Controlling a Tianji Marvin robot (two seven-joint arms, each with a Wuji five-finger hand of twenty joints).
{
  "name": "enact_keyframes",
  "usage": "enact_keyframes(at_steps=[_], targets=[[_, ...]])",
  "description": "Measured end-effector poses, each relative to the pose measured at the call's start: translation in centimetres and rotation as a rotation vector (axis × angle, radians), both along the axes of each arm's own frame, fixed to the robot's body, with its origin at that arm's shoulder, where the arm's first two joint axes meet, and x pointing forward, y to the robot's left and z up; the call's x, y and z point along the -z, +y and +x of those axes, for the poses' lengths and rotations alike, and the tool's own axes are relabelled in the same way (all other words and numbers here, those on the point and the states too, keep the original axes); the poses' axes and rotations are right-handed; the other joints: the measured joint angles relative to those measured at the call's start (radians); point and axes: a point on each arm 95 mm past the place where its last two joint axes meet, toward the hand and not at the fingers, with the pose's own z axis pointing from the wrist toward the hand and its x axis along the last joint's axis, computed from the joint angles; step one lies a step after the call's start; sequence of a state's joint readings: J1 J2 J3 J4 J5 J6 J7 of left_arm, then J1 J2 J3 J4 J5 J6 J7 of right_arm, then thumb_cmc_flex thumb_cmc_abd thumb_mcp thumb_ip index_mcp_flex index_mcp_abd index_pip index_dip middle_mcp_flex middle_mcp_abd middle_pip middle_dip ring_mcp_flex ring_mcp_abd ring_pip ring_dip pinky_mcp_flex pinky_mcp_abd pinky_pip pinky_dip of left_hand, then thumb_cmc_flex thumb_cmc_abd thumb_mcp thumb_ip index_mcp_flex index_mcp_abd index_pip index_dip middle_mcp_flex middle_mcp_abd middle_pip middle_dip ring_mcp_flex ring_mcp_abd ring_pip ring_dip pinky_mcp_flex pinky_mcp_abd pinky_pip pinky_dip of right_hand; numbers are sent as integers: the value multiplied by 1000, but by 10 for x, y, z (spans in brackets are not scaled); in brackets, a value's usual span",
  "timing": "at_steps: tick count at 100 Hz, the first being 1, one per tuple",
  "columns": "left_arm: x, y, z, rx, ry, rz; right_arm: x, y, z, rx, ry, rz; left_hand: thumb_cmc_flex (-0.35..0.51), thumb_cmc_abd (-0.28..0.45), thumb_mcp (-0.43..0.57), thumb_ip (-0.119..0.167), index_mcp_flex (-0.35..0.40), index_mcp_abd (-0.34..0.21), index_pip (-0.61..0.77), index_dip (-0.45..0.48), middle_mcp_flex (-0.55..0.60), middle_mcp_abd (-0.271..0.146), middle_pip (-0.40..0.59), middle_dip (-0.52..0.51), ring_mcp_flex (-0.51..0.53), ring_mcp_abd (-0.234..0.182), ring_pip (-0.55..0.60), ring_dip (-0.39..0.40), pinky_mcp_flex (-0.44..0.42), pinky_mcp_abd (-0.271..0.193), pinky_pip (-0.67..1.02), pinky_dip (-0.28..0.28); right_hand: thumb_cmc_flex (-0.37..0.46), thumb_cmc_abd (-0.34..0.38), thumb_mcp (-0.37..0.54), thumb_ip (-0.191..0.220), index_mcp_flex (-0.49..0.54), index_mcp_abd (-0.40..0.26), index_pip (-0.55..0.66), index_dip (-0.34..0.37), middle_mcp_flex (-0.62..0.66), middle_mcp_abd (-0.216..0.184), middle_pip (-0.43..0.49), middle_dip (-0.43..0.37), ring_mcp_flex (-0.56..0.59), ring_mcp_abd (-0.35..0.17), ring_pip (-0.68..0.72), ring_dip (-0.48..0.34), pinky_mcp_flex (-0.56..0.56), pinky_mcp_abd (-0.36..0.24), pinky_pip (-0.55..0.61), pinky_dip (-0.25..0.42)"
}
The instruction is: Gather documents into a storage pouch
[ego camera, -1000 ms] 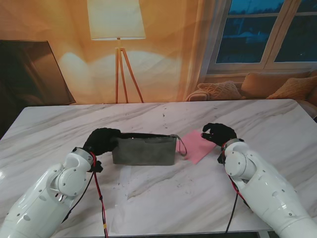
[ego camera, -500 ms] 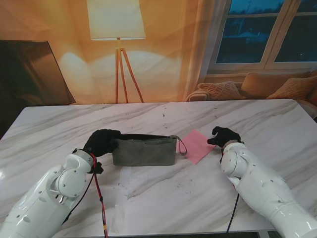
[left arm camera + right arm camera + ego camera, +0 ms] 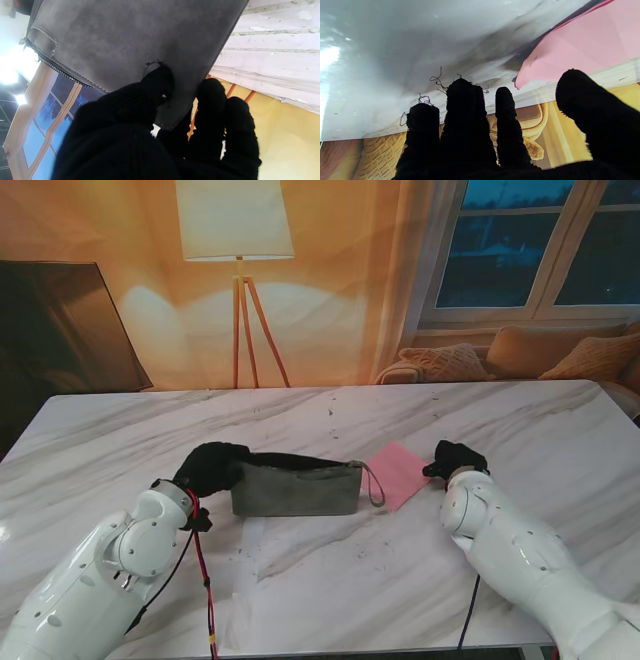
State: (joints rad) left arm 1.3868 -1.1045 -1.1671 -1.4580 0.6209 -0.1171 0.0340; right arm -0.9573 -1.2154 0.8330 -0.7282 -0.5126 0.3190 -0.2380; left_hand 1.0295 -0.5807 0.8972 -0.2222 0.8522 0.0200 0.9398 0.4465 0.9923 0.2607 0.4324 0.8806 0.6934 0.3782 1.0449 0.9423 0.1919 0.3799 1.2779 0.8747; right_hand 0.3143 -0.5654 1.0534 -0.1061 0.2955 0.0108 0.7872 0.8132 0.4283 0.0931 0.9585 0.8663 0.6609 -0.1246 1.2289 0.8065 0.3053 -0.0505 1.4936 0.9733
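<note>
A grey suede pouch (image 3: 296, 487) with a zipped top edge and a small loop strap is held upright over the marble table (image 3: 330, 580), in the middle. My left hand (image 3: 208, 466) in its black glove is shut on the pouch's left end; the left wrist view shows the thumb pressing the pouch (image 3: 140, 37) with the fingers behind it. A pink sheet of paper (image 3: 397, 473) lies flat just right of the pouch. My right hand (image 3: 456, 458) rests open beside the sheet's right edge, fingers spread, holding nothing; the pink sheet (image 3: 580, 50) lies beside the thumb.
A floor lamp (image 3: 237, 240) stands behind the table's far edge. A sofa with cushions (image 3: 530, 352) sits under the window at the far right. A red and black cable (image 3: 204, 580) hangs along my left arm.
My right hand came down toward the table and moved right, beside the pink sheet. My left hand shifted the pouch slightly to the right, and its top edge sagged.
</note>
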Motion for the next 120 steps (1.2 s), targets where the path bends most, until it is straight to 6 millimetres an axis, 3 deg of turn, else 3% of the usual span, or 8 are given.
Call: enact_keyframes(at_steps=[25, 37, 42, 47, 58, 75, 102, 120], targets=[[-1, -3, 0, 10, -4, -4, 4, 4, 4, 20, 4, -21, 0, 0, 0, 0, 0, 0, 0, 0, 0, 0, 0, 0, 0, 0, 0, 1, 0, 0, 0, 0, 50, -62, 58, -7, 27, 1, 89, 34, 42, 7, 36, 25, 31, -2, 26, 14, 41, 0, 45, -18], [-1, -3, 0, 11, -3, -5, 5, 7, 5, 25, 3, -15, 0, 0, 0, 0, 0, 0, 0, 0, 0, 0, 0, 0, 0, 0, 0, 1, 0, 0, 0, 0, 82, -74, 82, -13, 109, -5, 174, 74, 51, 9, 26, 20, 37, -1, 26, 12, 45, 5, 50, -44], [-1, -3, 0, 11, -3, -5, 5, 8, 5, 29, 2, -6, 0, 0, 0, 0, 0, 0, 0, 0, 0, 0, 0, 0, 0, 0, 0, 1, 0, 0, 0, 0, 104, -103, 92, -82, 151, -16, 218, 64, 51, 11, 18, 9, 37, 0, 26, -4, 43, 13, 50, -58], [-1, -3, 0, 11, -3, -5, 5, 9, 5, 32, 2, 2, 0, 0, 0, 0, 0, 0, 0, 0, 0, 0, 0, 0, 0, 0, 0, 1, 0, 0, 0, 0, 117, -114, 96, -122, 155, -16, 235, 44, 51, 11, 14, 2, 37, 0, 26, -11, 42, 14, 50, -65], [-1, -3, 0, 11, -4, -5, 7, 12, 6, 41, -3, 4, 0, 0, 0, 0, 0, 0, 0, 0, 0, 0, 0, 0, 0, 0, 0, 1, 0, 0, 0, 0, 160, -126, 97, -158, 217, -33, 294, -5, 51, 12, -6, -22, 37, 0, 25, -34, 42, 16, 42, -75], [0, -3, 0, 9, -3, -5, 9, 16, 9, 55, -21, 10, 0, 0, 0, 0, 0, 0, 0, 0, 0, 0, 0, 0, 0, 0, 0, 1, 0, 0, 0, 0, 210, -175, 102, -158, 275, -65, 354, -64, 72, 13, -26, -52, 37, 4, 24, -58, 42, 26, 37, -88], [0, -2, -1, 7, -1, -4, 8, 23, 10, 59, -41, 16, 0, 0, 0, -1, 0, 0, 0, 0, 0, 0, 0, 0, 0, 0, -1, 0, -1, 0, 0, 0, 235, -175, 121, -168, 391, -104, 357, -108, 108, 13, -45, -84, 40, 18, 17, -74, 54, 46, 18, -117], [0, -2, -1, 7, 0, -4, 8, 24, 10, 64, -58, 13, 0, 0, 0, -1, 0, 0, 0, 1, 0, 0, 0, 0, 0, 0, -1, 0, -2, 0, 0, 0, 335, -178, 123, -185, 411, -116, 357, -117, 174, 11, -74, -120, 63, 67, -21, -225, 58, 58, -2, -150]])
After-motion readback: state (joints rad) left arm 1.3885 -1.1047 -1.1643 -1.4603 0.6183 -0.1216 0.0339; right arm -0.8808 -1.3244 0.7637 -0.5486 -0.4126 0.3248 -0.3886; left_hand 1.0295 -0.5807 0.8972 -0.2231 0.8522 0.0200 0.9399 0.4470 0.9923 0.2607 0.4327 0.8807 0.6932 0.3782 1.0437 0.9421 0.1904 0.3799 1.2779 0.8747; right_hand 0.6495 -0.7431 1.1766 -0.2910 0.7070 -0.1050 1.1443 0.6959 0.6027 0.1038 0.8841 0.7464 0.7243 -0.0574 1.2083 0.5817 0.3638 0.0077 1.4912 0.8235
